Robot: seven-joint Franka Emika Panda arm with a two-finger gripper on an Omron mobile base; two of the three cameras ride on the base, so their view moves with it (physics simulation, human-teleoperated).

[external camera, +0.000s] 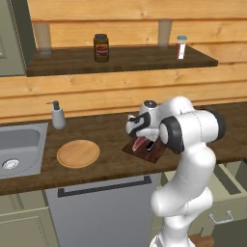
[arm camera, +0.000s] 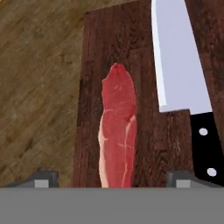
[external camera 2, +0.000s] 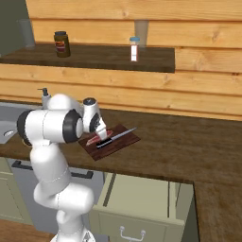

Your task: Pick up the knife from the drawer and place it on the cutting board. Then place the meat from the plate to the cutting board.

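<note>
The meat [arm camera: 117,127], a red-pink slab with a pale edge, lies flat on the dark cutting board [arm camera: 144,52]. The knife [arm camera: 181,65] lies beside it on the board, silver blade and black handle. My gripper [arm camera: 113,178] hangs open just above the near end of the meat, one fingertip on each side and apart from it. From the base, the gripper [external camera: 144,141] stands over the cutting board [external camera: 157,154], and the knife [external camera 2: 120,135] and meat [external camera 2: 93,140] rest on the board [external camera 2: 124,142]. The round plate [external camera: 78,153] is bare. The drawer [external camera 2: 142,198] stands pulled out.
A sink [external camera: 19,147] and soap dispenser [external camera: 58,116] are at the counter's left. A jar [external camera: 101,47] and a small bottle [external camera: 181,47] stand on the wall shelf. The grey panel with the dark bar handle [external camera: 103,202] is under the counter.
</note>
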